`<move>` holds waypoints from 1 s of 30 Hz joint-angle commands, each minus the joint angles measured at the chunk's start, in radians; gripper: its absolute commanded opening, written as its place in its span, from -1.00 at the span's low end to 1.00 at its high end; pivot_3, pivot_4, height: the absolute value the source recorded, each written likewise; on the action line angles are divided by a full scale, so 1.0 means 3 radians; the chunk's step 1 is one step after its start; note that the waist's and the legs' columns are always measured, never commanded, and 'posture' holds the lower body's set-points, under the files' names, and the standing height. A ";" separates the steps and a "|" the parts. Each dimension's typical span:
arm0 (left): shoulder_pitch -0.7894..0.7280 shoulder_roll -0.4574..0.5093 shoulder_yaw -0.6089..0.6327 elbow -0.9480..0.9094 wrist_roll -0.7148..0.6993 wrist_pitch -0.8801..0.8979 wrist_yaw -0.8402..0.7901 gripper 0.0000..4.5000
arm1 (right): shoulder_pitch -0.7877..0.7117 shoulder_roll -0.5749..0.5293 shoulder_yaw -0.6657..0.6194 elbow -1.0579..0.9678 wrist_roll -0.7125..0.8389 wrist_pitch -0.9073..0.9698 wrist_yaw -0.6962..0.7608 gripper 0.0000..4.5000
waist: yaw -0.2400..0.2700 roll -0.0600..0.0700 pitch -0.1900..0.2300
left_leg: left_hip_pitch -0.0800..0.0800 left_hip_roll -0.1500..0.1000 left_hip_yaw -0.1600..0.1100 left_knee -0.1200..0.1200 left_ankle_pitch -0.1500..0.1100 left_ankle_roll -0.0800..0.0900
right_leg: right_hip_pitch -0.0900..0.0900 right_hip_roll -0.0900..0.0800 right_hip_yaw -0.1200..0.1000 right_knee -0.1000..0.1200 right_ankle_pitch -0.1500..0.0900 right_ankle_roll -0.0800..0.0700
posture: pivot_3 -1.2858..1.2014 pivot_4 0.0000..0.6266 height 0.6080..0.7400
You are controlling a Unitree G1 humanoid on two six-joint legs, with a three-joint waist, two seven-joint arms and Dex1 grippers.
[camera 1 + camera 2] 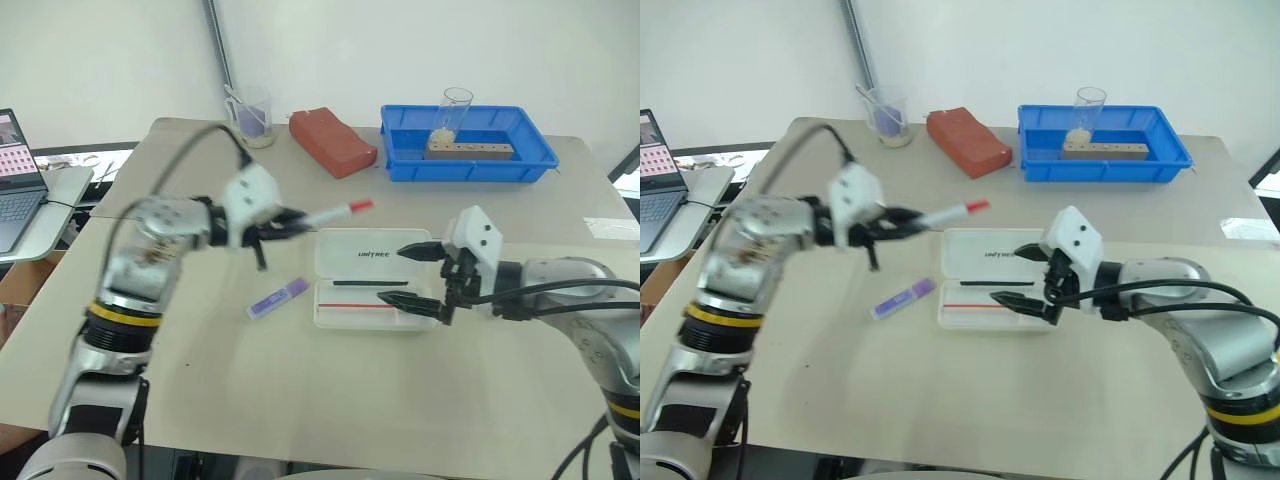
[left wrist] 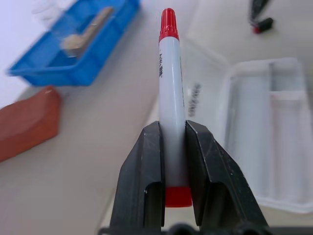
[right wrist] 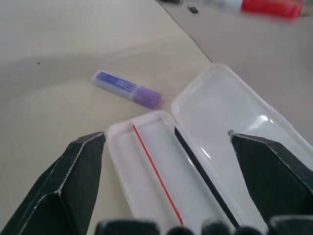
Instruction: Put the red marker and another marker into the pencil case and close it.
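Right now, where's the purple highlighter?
The highlighter lies flat on the table, just left of the open case, below the left claw that holds the red marker.

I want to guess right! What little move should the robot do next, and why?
Probably carry the red marker over the pencil case tray. The left gripper is shut on it in the air, and the case lies open below.

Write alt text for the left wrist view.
The left gripper is shut on the red marker, red cap pointing away toward the open pencil case on the beige table. A blue tray and a red-brown block lie beyond.
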 commanded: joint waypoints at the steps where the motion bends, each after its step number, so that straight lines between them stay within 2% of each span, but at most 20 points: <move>1: -0.0023 -0.0170 -0.0304 -0.0112 0.0111 -0.0070 -0.0017 -0.92 | 0.0103 -0.0111 -0.0269 -0.0177 0.0195 0.0115 0.0037 1.00 | -0.0018 -0.0003 0.0002 | 0.0000 0.0000 -0.0002 0.0001 0.0000 0.0000 | 0.0000 0.0003 0.0005 -0.0001 0.0000 0.0000 | 0.03 -0.52 1.00; 4: -0.0018 -0.0350 -0.0580 0.0200 0.0364 -0.0297 0.0055 -0.92 | 0.0299 -0.0092 -0.0375 -0.0182 0.0183 0.0105 -0.0043 1.00 | -0.0009 -0.0009 0.0005 | 0.0001 -0.0001 -0.0004 0.0002 0.0000 0.0001 | 0.0002 0.0005 0.0006 -0.0004 -0.0001 0.0000 | 0.03 -0.52 1.00; 13: 0.0025 -0.0488 -0.0759 0.0468 0.0565 -0.0409 0.0046 -0.92 | 0.0497 0.0023 -0.0342 -0.0306 0.0168 0.0081 -0.0257 1.00 | -0.0006 -0.0012 0.0008 | -0.0002 -0.0002 -0.0005 0.0005 0.0000 0.0001 | 0.0000 0.0004 0.0007 -0.0003 -0.0001 0.0002 | 0.03 -0.52 1.00; 15: 0.0016 -0.0510 -0.0733 0.0490 0.0580 -0.0423 0.0069 -0.46 | 0.0487 0.0030 -0.0321 -0.0318 0.0169 0.0085 -0.0270 1.00 | -0.0004 -0.0013 0.0009 | -0.0003 -0.0002 -0.0005 0.0005 0.0000 0.0001 | 0.0000 0.0004 0.0006 -0.0003 -0.0002 0.0004 | 0.03 -0.52 1.00; 16: 0.0018 -0.0514 -0.0724 0.0489 0.0581 -0.0424 0.0065 -0.32 | 0.0478 0.0032 -0.0310 -0.0316 0.0167 0.0085 -0.0274 1.00 | -0.0002 -0.0013 0.0008 | -0.0003 -0.0002 -0.0006 0.0005 0.0000 0.0001 | 0.0000 0.0004 0.0006 -0.0003 -0.0002 0.0004 | 0.03 -0.52 1.00; 20: 0.0038 -0.0521 -0.0677 0.0423 0.0558 -0.0404 0.0082 0.54 | 0.0407 0.0033 -0.0248 -0.0252 0.0140 0.0052 -0.0264 1.00 | -0.0002 -0.0012 0.0008 | -0.0003 -0.0002 -0.0005 0.0006 0.0000 0.0001 | 0.0000 0.0003 0.0006 -0.0003 -0.0002 0.0004 | 0.03 -0.52 1.00; 22: 0.0037 -0.0505 -0.0544 0.0266 0.0450 -0.0252 0.0102 0.97 | 0.0340 0.0035 -0.0204 -0.0207 0.0127 0.0027 -0.0235 1.00 | -0.0003 -0.0012 0.0009 | -0.0003 -0.0002 -0.0005 0.0006 0.0000 0.0001 | 0.0000 0.0004 0.0006 -0.0003 -0.0002 0.0004 | 0.03 -0.52 1.00; 28: 0.0082 -0.0198 -0.0028 -0.0201 0.0312 0.0079 0.0254 0.97 | 0.0204 0.0056 -0.0070 -0.0179 0.0155 -0.0014 -0.0112 1.00 | -0.0023 -0.0010 0.0008 | -0.0003 0.0001 -0.0007 0.0004 0.0000 0.0001 | -0.0001 0.0007 0.0006 -0.0002 -0.0002 0.0004 | 0.03 -0.52 1.00; 30: 0.0198 0.0001 0.0259 -0.0357 0.0217 0.0331 0.0324 0.97 | 0.0021 0.0145 0.0060 -0.0151 0.0182 -0.0007 -0.0073 1.00 | -0.0032 -0.0009 0.0008 | 0.0000 0.0002 -0.0007 0.0004 0.0000 0.0001 | 0.0001 0.0008 0.0006 -0.0001 -0.0003 0.0005 | 0.03 -0.52 1.00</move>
